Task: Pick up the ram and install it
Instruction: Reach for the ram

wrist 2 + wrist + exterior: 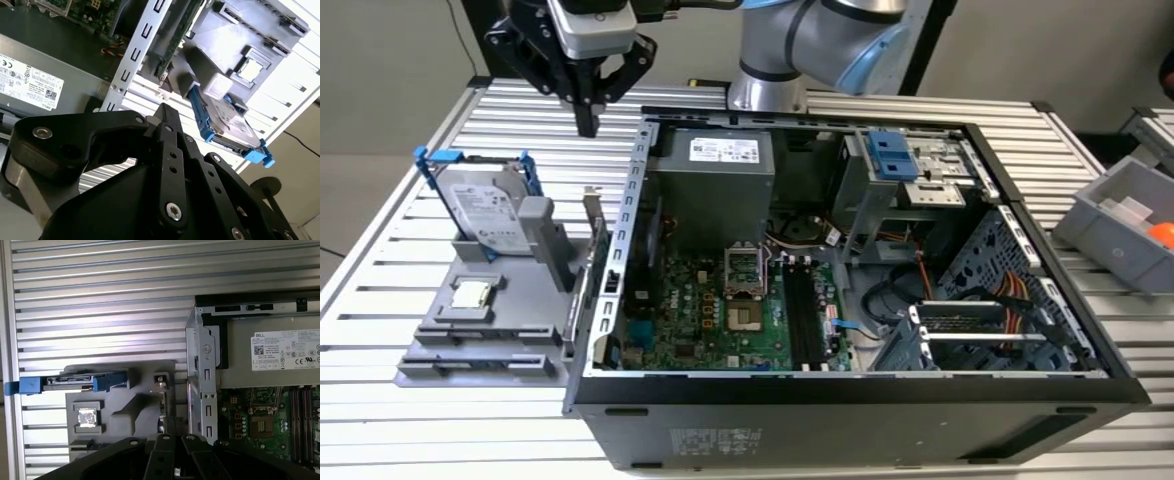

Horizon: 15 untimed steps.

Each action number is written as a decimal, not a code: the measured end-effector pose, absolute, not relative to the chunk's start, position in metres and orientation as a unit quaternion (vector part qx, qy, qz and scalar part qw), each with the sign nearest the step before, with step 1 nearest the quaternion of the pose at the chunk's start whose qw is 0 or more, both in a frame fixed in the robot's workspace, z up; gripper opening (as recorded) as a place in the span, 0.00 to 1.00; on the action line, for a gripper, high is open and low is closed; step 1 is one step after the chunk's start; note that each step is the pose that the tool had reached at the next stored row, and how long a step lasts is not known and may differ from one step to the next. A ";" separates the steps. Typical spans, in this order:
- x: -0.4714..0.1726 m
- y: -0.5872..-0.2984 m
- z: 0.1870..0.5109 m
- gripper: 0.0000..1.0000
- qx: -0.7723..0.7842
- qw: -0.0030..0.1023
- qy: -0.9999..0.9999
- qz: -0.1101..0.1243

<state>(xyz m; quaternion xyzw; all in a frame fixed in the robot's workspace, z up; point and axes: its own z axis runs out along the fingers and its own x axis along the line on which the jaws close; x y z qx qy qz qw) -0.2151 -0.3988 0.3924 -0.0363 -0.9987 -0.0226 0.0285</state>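
**A:** Where is the ram right now?

**B:** Look at the exterior view. Your ram [592, 232] stands on its thin edge in the grey holder [480, 345]. It is in one of the long low racks at the near end of the holder, outside the case.

**A:** Is my gripper holding it?

**B:** No. Your gripper [587, 124] hangs in the air over the table [387, 300], near the far corner of the case on the exterior view's left. It is well apart from the ram. Its two fingers are pressed together into one point, with nothing between them.

**A:** What else sits on the holder?

**B:** You can see the hard drive [487, 215] standing up in its blue-handled frame, on the side away from the case. The small square processor chip [474, 293] lies flat in its own little pocket.

**A:** And inside the case?

**B:** The case lies on its side and is open on top. You can see the green board [700, 320]. The long dark slots [803, 318] run next to the square socket [744, 270]. The grey power box [710, 180] sits at the far end.
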 end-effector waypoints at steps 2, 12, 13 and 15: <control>-0.217 -0.399 0.392 0.00 -0.036 0.029 -0.999 -0.023; -0.227 -0.399 0.392 0.00 -0.036 0.032 -0.999 -0.022; -0.228 -0.399 0.392 0.00 -0.036 0.032 -0.999 -0.023; -0.230 -0.399 0.392 0.00 -0.036 0.032 -0.999 -0.022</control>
